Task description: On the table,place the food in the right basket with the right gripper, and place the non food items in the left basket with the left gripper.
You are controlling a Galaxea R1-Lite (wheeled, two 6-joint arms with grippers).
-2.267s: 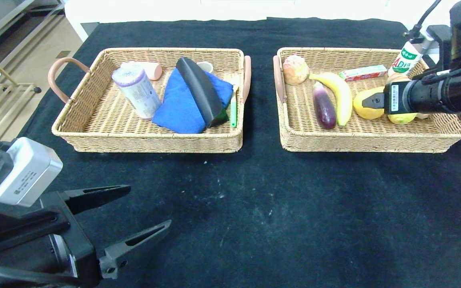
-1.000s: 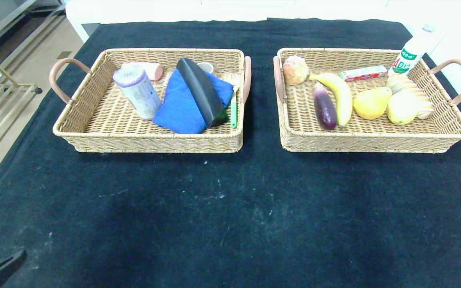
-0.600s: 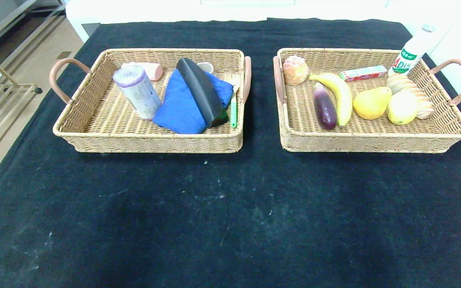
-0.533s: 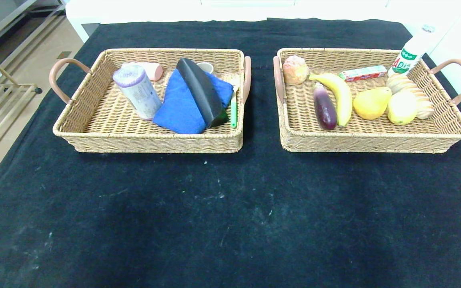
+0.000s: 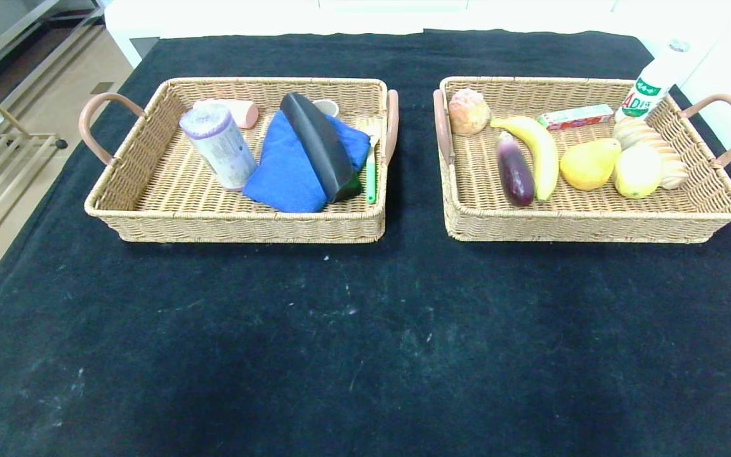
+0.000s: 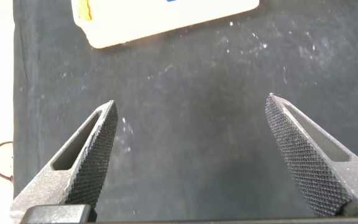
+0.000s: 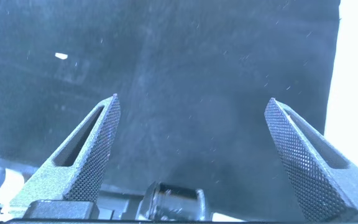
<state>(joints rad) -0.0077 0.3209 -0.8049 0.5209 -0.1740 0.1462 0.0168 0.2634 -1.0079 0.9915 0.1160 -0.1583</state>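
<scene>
Head view: left basket (image 5: 150, 209) at upper left holds non-food, right basket (image 5: 594, 225) at upper right holds food. Wrist views: left hand (image 6: 191, 158) and right hand (image 7: 191, 158) gape over table (image 5: 365, 330), holding nothing.

Count, head view:

Baskets: 2. Left basket (image 5: 150, 209) toward the bench's left edge, right basket (image 5: 594, 225) toward its right edge.

Left basket contents, 6 visible:
- plastic-wrapped roll (image 5: 218, 146) ×1
- pink cylinder (image 5: 237, 111) ×1
- blue cloth (image 5: 283, 174) ×1
- black flat object (image 5: 318, 145) ×1
- white cup (image 5: 326, 106) ×1, mostly hidden
- green-handled tool (image 5: 370, 174) ×1

Right basket contents, 8 visible:
- bread roll (image 5: 468, 111) ×1
- banana (image 5: 540, 152) ×1
- eggplant (image 5: 514, 170) ×1
- pear (image 5: 587, 165) ×1
- lemon (image 5: 637, 172) ×1
- ridged pastry (image 5: 641, 134) ×1
- small box (image 5: 575, 116) ×1
- drink bottle (image 5: 654, 82) ×1

Grippers: 2, left gripper (image 6: 191, 155) and right gripper (image 7: 194, 155), wrist views only.
</scene>
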